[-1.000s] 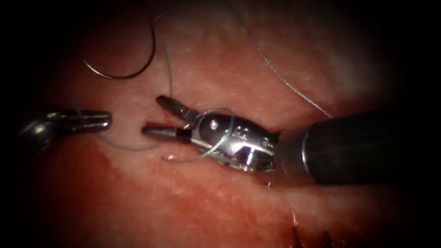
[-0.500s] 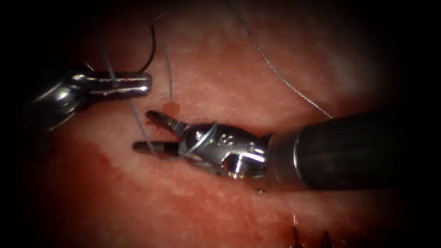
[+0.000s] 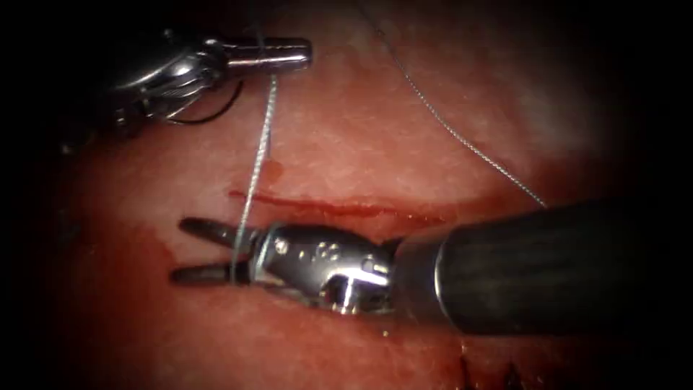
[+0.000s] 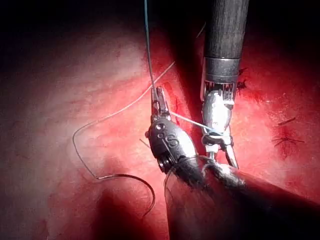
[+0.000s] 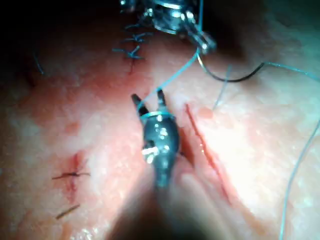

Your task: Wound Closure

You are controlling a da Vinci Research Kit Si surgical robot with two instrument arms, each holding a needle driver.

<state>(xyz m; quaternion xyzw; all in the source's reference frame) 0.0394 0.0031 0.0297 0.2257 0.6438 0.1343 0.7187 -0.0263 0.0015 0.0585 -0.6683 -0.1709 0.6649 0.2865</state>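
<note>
My left tool (image 3: 299, 55) is up at the left, above the cut (image 3: 332, 208), with its jaws shut on the thread (image 3: 256, 166). From there the thread runs taut down to my right tool (image 3: 179, 250) and wraps around the base of its jaws. Those jaws stand open just below the cut's left end and grip nothing. The curved needle (image 3: 209, 112) lies free on the tissue beneath the left tool, not in the tissue. In the left wrist view the left tool (image 4: 159, 100) holds the thread and the needle (image 4: 135, 182) lies loose. In the right wrist view a loop of thread (image 5: 157, 116) circles the right tool (image 5: 148, 100).
A second strand of thread (image 3: 462, 141) trails across the tissue above the cut towards the right tool's shaft (image 3: 548, 267). Red fluid (image 3: 271, 170) spots the tissue near the cut's left end. Tied stitches (image 5: 131, 47) and a short one (image 5: 72, 175) sit elsewhere on the tissue.
The left tool rose up and to the right, drawing the thread taut. The right tool slid down and to the left, and the loop now sits at its jaw base.
</note>
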